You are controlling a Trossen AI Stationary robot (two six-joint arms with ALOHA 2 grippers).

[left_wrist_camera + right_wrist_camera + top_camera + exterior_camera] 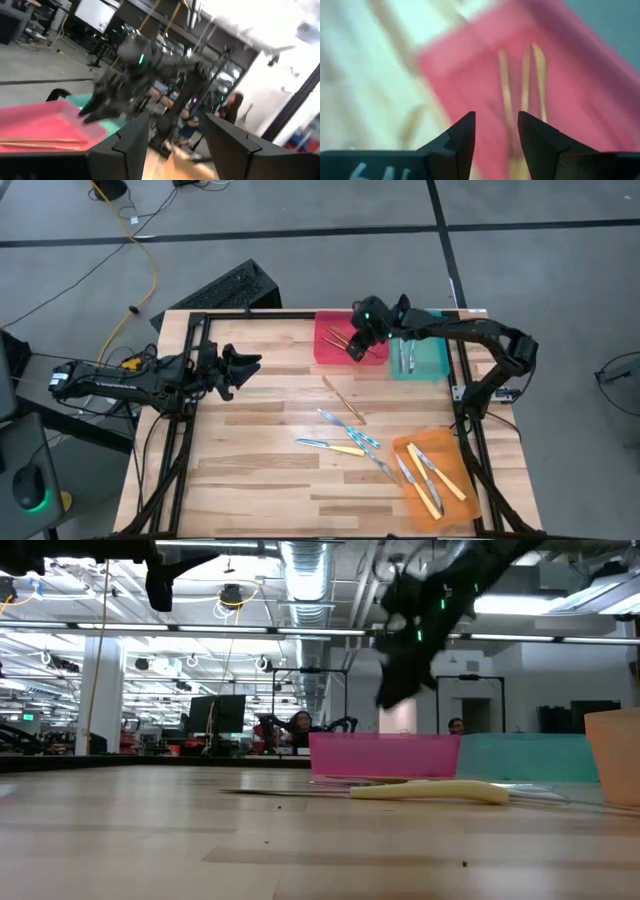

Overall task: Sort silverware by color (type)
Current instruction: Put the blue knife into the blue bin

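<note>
Three gold-coloured pieces of silverware lie flat on the floor of the red tray. My right gripper hangs above them, open and with nothing between its fingers; it also shows over the tray in the high view. One more gold-coloured piece, light-blue-handled pieces and a yellow-handled knife lie flat on the table's middle. My left gripper waits open above the table's left part.
A teal tray with metal pieces stands right of the red one. An orange tray at the near right holds yellow-handled knives. The near left of the wooden table is bare.
</note>
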